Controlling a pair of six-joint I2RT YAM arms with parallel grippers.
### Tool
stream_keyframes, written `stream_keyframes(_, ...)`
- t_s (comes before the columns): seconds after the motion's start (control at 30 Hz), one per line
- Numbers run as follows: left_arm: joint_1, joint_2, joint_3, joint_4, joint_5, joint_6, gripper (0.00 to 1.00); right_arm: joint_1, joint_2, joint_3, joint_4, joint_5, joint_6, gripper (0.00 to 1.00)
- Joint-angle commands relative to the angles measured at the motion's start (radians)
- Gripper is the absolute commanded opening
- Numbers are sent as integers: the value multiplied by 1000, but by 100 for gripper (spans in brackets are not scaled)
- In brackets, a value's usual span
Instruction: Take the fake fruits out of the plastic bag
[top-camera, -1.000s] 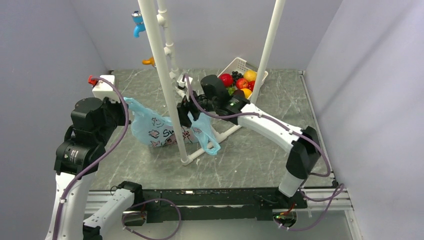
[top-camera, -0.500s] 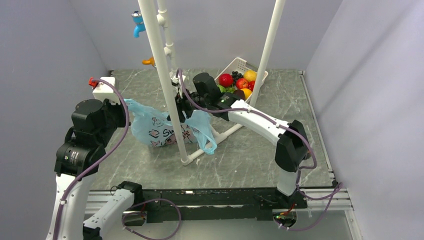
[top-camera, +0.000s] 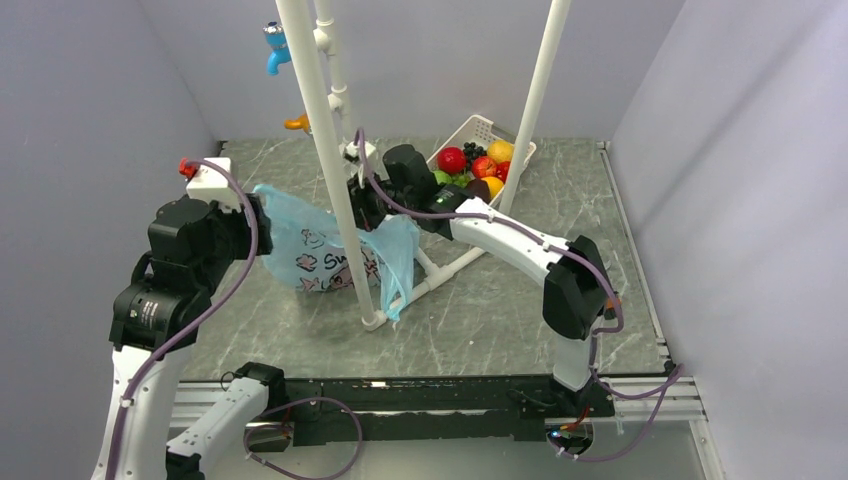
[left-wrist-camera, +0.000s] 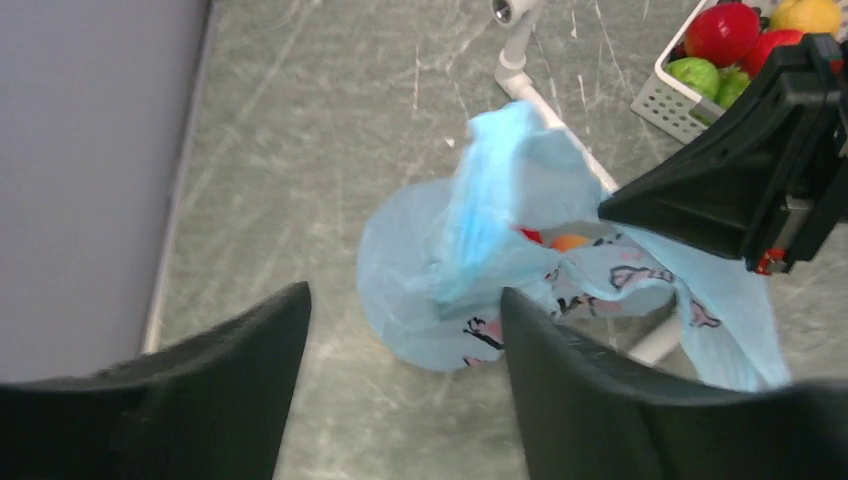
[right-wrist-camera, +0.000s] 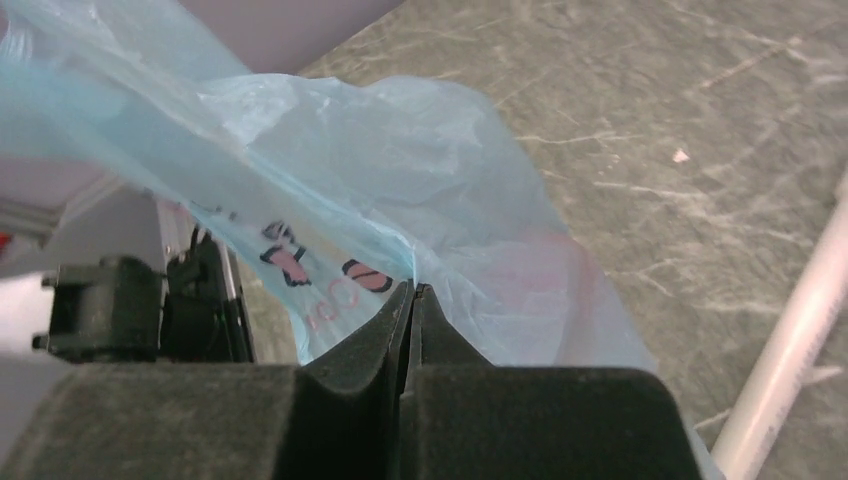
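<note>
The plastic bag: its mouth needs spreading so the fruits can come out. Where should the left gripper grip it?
Probably the raised blue fold at the rim of the plastic bag, taken from above. It stands up thin below the open left gripper, opposite where the right gripper pinches the film; the fake fruits show in the gap between.

Even, diffuse light, faint shadows; wrist views soft, the plastic bag (right-wrist-camera: 400, 180) blurred up close.

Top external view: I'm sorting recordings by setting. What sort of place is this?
Likely a robot test cell: plain grey walls enclose a marble-patterned table, a white pipe frame stands on it, two arms bolted at its edge.
</note>
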Motion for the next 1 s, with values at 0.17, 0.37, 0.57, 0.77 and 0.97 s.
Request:
stream_keyframes(0.17, -1, -133, -81, -132, 104, -276, 94, -107, -59, 2, 112, 125, 413, 0)
stream_keyframes(0.37, -1, -291, -362, 127, 462, -524, 94, -112, -106, -67, 198, 122, 534, 0)
stream_keyframes(0.57, -2, -231, -500, 319, 428, -708, 93, -112, -138, -89, 218, 97, 551, 0)
stream_keyframes(0.77, -1, -112, -511, 462, 275, -896, 97, -112, -175, -129, 220, 109, 526, 0)
stream_keyframes(0.97, -6, 65, -507, 529, 269, -1035, 100, -112, -178, -125, 219, 107, 507, 0)
